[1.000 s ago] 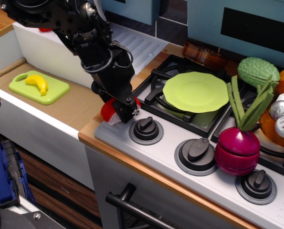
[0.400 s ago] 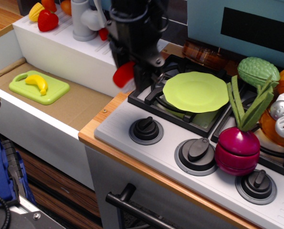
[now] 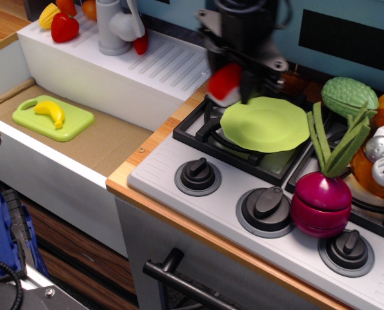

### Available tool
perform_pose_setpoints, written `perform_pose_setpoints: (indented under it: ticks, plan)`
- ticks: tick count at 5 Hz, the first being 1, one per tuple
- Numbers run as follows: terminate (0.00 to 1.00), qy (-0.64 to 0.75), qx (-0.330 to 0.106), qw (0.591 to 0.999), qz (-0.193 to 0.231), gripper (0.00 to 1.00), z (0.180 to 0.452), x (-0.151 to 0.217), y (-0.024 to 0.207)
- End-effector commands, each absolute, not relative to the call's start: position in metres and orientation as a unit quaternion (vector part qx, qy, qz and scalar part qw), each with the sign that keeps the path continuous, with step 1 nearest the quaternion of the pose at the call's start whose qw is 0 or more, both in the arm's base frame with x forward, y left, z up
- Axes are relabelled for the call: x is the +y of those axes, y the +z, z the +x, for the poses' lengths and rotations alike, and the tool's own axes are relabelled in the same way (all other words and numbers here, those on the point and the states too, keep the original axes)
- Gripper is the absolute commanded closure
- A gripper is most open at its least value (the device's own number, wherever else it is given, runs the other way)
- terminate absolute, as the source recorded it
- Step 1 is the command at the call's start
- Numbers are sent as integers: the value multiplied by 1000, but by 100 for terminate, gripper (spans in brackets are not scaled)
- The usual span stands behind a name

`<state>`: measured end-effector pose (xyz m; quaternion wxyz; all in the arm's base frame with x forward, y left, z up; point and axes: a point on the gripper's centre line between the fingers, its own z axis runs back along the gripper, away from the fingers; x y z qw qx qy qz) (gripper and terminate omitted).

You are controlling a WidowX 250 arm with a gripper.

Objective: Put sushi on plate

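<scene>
The sushi, red on top with a white rice base, hangs in my gripper above the stove's back left burner, just off the left rim of the plate. The gripper is shut on it and blurred from motion. The lime-green plate lies flat on the left burner grate, with nothing on it.
A magenta beet with green leaves stands by the stove knobs. Toy vegetables and a shaker crowd the right burner. A green cutting board with a banana lies in the sink. A red pepper and a faucet stand at the back left.
My gripper has lifted the sushi from the stove's front left corner and carried it up and right, to just left of the plate.
</scene>
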<state>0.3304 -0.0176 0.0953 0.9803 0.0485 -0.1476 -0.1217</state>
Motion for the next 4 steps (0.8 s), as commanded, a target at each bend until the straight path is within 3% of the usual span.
perform_pose_setpoints:
  ticks: [1,2,3,4]
  plan:
    - [0,-113,-180,976,36,100,353,-24,100]
    - [0,-101,-199,974,38,0,352,-31,93]
    - [0,-100,-208,973,16,0,354,-29,88]
    - [100,-100,-208,973,16,0,354,-29,88]
